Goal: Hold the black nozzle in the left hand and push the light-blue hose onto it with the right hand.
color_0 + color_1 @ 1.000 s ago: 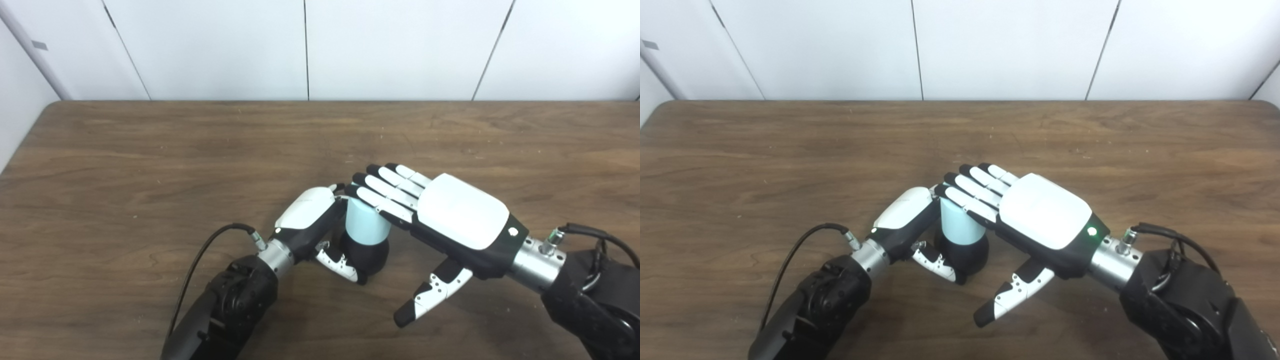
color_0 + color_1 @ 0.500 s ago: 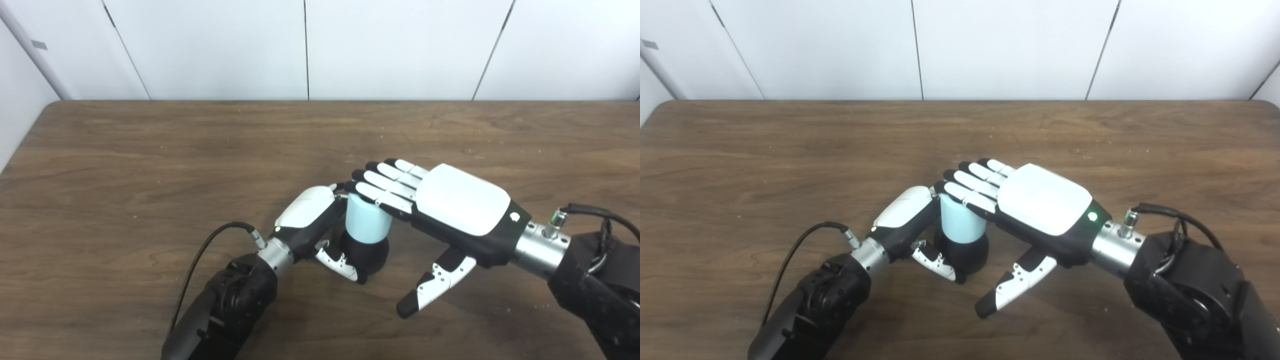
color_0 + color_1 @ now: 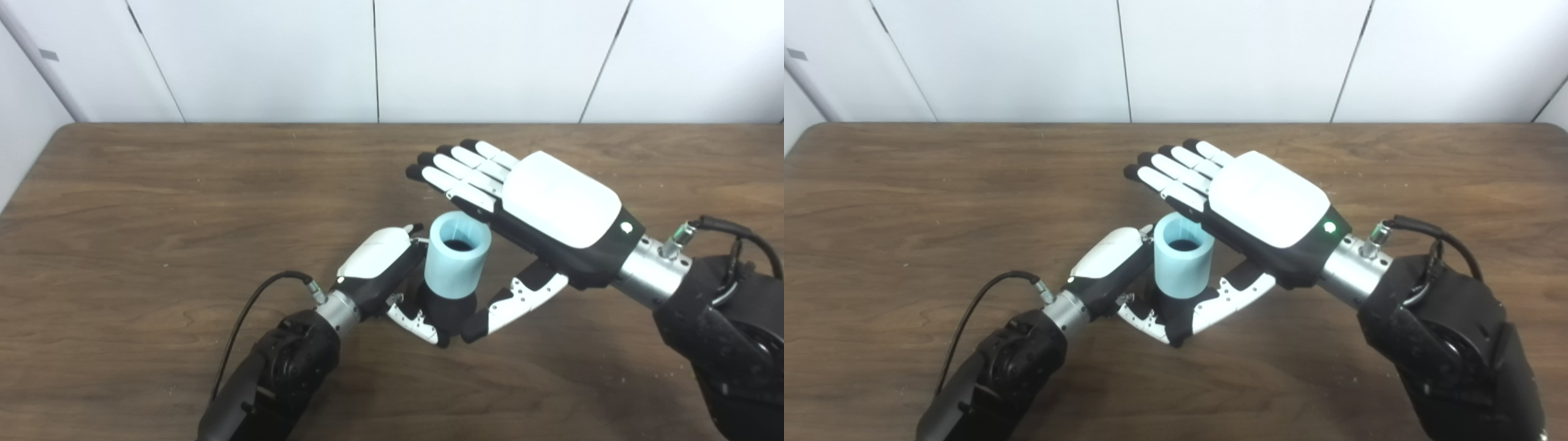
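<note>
The black nozzle [image 3: 447,312] stands upright on the table, with the short light-blue hose [image 3: 458,262] seated over its top, open end up. My left hand [image 3: 383,269] is shut on the nozzle, thumb [image 3: 416,320] across its front and fingers hidden behind the hose. My right hand [image 3: 539,196] hovers flat and open above and to the right of the hose, fingers [image 3: 453,171] stretched past its far rim, not touching the top. Its thumb [image 3: 508,300] reaches down beside the nozzle's right side. The hose also shows in the right eye view [image 3: 1183,262].
The brown wooden table [image 3: 184,202] runs to a white panelled wall at the back. A black cable [image 3: 257,300] loops from my left wrist, and another [image 3: 729,229] from my right wrist.
My right hand lifted off the top of the hose and moved up and back, uncovering the hose's open end. Its thumb swung in beside the nozzle. My left hand has not moved.
</note>
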{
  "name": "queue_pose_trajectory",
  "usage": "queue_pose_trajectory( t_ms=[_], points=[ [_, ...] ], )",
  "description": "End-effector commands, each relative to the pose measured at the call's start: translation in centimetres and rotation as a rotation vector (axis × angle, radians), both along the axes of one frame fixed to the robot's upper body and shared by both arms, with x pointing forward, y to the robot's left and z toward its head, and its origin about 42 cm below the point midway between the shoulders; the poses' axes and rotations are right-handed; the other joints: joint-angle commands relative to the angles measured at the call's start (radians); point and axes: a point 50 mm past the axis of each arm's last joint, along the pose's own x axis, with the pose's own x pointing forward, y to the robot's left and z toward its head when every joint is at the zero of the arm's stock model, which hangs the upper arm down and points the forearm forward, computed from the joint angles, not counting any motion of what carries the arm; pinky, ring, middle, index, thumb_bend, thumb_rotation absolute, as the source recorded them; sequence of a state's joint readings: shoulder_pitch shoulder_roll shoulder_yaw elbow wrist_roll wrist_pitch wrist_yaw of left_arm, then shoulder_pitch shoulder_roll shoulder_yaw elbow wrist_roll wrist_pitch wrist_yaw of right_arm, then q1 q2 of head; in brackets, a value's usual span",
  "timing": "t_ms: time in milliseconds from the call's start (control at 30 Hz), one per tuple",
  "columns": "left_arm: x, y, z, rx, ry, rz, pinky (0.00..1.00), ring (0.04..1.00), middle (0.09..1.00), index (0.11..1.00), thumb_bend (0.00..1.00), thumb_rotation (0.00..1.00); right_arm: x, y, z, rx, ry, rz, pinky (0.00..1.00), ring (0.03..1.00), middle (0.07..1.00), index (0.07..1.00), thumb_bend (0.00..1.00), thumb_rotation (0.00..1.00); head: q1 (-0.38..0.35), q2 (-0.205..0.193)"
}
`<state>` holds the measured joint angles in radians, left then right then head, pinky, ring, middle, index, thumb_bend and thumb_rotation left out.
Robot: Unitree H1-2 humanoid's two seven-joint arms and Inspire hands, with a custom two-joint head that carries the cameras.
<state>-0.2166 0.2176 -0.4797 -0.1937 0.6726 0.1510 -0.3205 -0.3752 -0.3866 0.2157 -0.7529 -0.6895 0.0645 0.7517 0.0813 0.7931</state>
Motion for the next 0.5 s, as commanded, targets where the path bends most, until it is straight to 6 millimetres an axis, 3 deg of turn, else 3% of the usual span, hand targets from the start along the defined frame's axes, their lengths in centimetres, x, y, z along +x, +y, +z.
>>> queue_pose_trajectory(
  t_ms=[0, 267, 333, 367, 433, 467],
  points=[
    [-0.1, 1.3, -1.8, 0.110, 0.080, 0.014, 0.97, 0.655, 0.548, 0.459, 0.51, 0.00, 0.1, -0.4, 2.0, 0.024, -0.078, -0.006, 1.00, 1.000, 1.000, 1.000, 0.61, 0.97, 0.000, -0.001],
    [-0.2, 1.6, -1.0, 0.094, 0.065, 0.038, 0.84, 0.676, 0.521, 0.483, 0.52, 0.00, 0.1, -1.2, 3.0, 0.008, -0.084, -0.031, 1.00, 1.000, 1.000, 1.000, 0.61, 0.97, -0.001, -0.001],
    [-0.2, 1.8, -0.4, 0.085, 0.056, 0.045, 0.83, 0.706, 0.644, 0.494, 0.52, 0.04, 0.0, -1.2, 3.1, 0.004, -0.085, -0.034, 1.00, 1.000, 1.000, 1.000, 0.61, 0.97, -0.001, -0.001],
    [-0.2, 1.9, 0.1, 0.078, 0.048, 0.050, 0.82, 0.711, 0.662, 0.496, 0.52, 0.05, 0.0, -1.2, 3.1, 0.002, -0.084, -0.036, 1.00, 1.000, 1.000, 1.000, 0.61, 0.97, -0.001, -0.001],
    [-0.1, 2.1, 0.8, 0.069, 0.038, 0.056, 0.78, 0.731, 0.697, 0.644, 0.77, 0.04, -0.1, -1.2, 3.2, 0.001, -0.082, -0.038, 1.00, 1.000, 1.000, 0.999, 0.61, 0.97, -0.001, -0.001],
    [0.0, 2.2, 1.2, 0.066, 0.031, 0.058, 0.76, 0.735, 0.703, 0.664, 0.81, 0.04, -0.1, -1.2, 3.3, 0.000, -0.082, -0.038, 1.00, 1.000, 1.000, 0.999, 0.61, 0.97, -0.001, -0.001]
  ],
)
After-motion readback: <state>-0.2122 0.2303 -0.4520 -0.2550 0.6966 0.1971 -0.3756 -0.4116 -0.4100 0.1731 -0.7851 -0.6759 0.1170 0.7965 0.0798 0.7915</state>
